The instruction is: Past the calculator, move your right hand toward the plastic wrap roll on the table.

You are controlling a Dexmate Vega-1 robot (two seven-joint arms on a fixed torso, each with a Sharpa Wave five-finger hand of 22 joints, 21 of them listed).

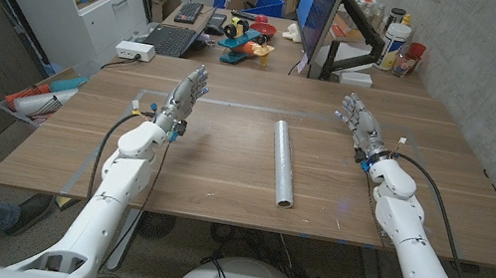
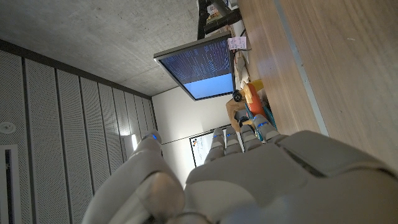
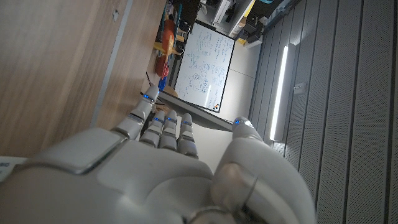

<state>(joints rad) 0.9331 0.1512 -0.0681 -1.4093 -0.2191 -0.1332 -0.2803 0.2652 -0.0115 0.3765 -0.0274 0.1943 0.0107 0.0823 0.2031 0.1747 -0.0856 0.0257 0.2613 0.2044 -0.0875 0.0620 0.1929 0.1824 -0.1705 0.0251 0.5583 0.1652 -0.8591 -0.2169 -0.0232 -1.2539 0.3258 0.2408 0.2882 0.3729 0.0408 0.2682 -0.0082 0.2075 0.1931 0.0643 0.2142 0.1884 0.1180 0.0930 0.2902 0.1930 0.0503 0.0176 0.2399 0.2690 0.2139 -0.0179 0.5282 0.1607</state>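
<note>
In the head view, the plastic wrap roll (image 1: 283, 162) lies along the middle of the wooden table (image 1: 221, 180), between both arms. The right hand (image 1: 360, 123) is well apart from it, fingers spread, holding nothing. The left hand (image 1: 184, 96) is the same.

In the left wrist view, the left hand (image 2: 249, 180) has straight fingers.

In the right wrist view, the right hand (image 3: 168, 168) holds nothing.

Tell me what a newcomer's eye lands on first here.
The plastic wrap roll lies alone mid-table, pointing away from the robot. On either side the left hand and right hand are held up, fingers apart, holding nothing. No calculator is visible on the table.
</note>
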